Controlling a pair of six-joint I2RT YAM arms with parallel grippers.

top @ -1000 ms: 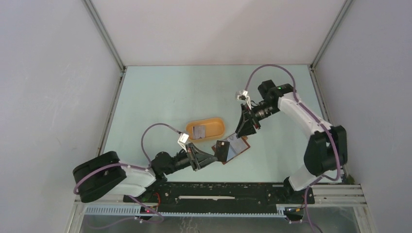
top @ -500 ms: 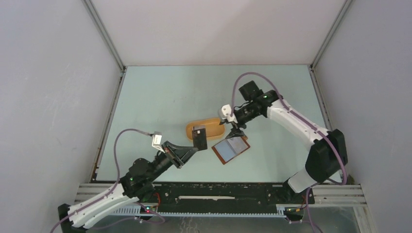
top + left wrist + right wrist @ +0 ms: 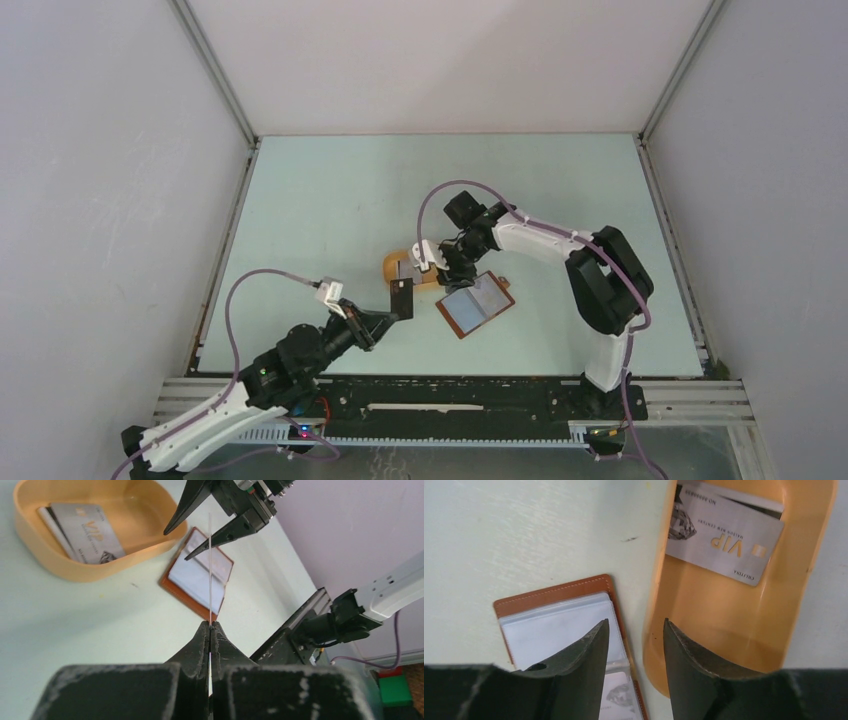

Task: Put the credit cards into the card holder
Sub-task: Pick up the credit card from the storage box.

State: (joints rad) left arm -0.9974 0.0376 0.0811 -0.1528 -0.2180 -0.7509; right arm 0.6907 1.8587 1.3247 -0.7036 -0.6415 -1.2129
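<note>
Swinging in from the right of the top view, the right arm now hangs its right fingers (image 3: 589, 650) over the seam between the orange-yellow oval plastic tray (image 3: 809, 570) and the flat reddish-brown leather-like card holder (image 3: 556, 625). The left arm has shifted a little to the left, still holding a card.

The left fingers (image 3: 200, 645) are clenched on that thin dark rectangular credit card (image 3: 401, 297), held upright just left of the holder and seen edge-on from the left wrist. The right fingers stand apart with nothing between them.

The holder lies open on the pale green tabletop (image 3: 330, 200) at centre frame, its clear sleeves facing up. One sleeve has a card in it already. A pale grey VIP credit card (image 3: 724, 535) lies in the tray on top of another.

Doing this step well likely means tipping the held card toward flat, squaring its leading edge to a sleeve mouth and sliding it in slowly. The free right fingers could pin the holder's brown border so it does not skid.
</note>
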